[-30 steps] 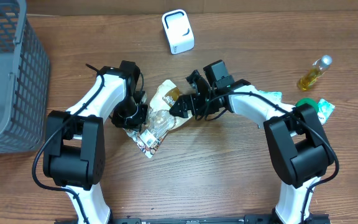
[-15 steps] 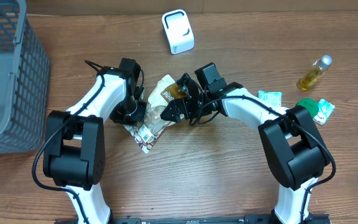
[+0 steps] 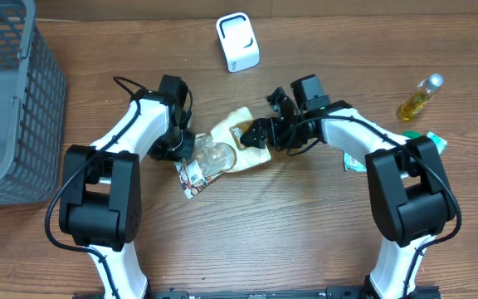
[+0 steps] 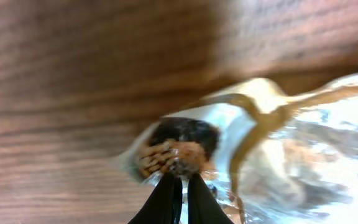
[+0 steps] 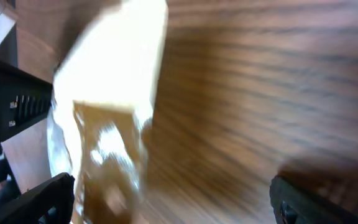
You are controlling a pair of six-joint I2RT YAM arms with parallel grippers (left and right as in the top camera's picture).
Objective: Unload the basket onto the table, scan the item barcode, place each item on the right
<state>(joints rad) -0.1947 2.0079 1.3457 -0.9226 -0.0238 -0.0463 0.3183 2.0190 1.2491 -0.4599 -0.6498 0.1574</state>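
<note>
Left pincer [image 4: 184, 179] is clamped tight on the edge of the crinkly clear-and-beige plastic snack packet [image 3: 219, 149], which lies mid-table, a bit toward the far edge. Right pincer [image 3: 256, 135] is at the packet's opp. end w/ jaws wide apart, gripping nothing. White boxy scanner [image 3: 237, 41] sits by the far edge, well apart. Grey mesh basket [image 3: 7, 100] is at the far-left corner.

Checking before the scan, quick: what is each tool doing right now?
Left tool: closed, pinching the snack bag.
Right tool: open, gripping nothing.
</note>
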